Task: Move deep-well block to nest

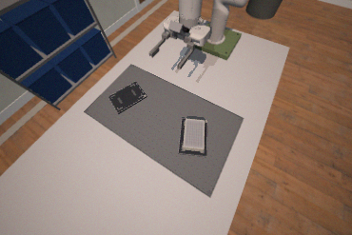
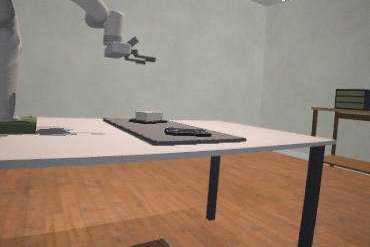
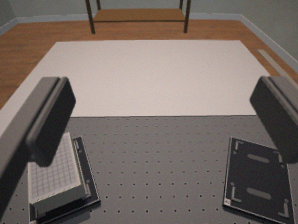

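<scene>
The exterior view shows my pincer (image 1: 166, 60) (image 2: 148, 61) (image 3: 162, 120) high above the table (image 1: 81, 161) (image 2: 75, 150) (image 3: 150, 75), released and holding nothing; the top view leaves that height unclear. The block (image 1: 194, 133) (image 2: 149, 116) (image 3: 55, 172) sits in N1 (image 1: 180, 151) (image 2: 132, 121) (image 3: 93, 190). My wrist view partly hides it. Its long axis runs roughly away from me; I cannot tell where A1 points.

block (image 1: 194, 133) (image 2: 149, 116) (image 3: 54, 172) in n1 (image 1: 181, 138) (image 2: 160, 121) (image 3: 91, 181), left on board (image 1: 154, 113) (image 2: 145, 131) (image 3: 160, 165); n2 (image 1: 127, 97) (image 2: 188, 132) (image 3: 257, 176) right, same board.
</scene>
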Robot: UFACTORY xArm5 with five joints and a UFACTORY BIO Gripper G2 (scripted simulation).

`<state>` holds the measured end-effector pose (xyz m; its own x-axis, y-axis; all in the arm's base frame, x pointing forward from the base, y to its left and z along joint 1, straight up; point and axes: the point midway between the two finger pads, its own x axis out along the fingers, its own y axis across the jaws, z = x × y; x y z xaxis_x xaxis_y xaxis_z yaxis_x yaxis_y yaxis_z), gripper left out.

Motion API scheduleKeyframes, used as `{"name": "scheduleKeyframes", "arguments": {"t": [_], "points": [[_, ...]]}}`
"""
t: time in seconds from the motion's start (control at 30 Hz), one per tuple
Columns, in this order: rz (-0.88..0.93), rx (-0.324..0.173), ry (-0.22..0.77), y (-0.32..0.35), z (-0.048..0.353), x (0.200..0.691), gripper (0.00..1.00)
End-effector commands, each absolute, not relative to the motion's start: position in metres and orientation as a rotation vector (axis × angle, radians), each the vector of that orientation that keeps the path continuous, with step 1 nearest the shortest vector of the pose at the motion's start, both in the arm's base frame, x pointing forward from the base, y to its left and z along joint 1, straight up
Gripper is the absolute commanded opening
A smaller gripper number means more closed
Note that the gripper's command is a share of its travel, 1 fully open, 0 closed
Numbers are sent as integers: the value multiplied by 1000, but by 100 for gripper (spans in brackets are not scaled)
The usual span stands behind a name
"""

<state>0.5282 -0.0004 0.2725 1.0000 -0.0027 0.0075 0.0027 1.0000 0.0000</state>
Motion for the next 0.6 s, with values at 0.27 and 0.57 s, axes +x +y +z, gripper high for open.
{"name": "scheduleKeyframes", "arguments": {"t": [0.27, 0.57], "points": [[197, -4, -11, 19, 254, 540, 37], [431, -6, -11, 42, 231, 554, 37]]}}
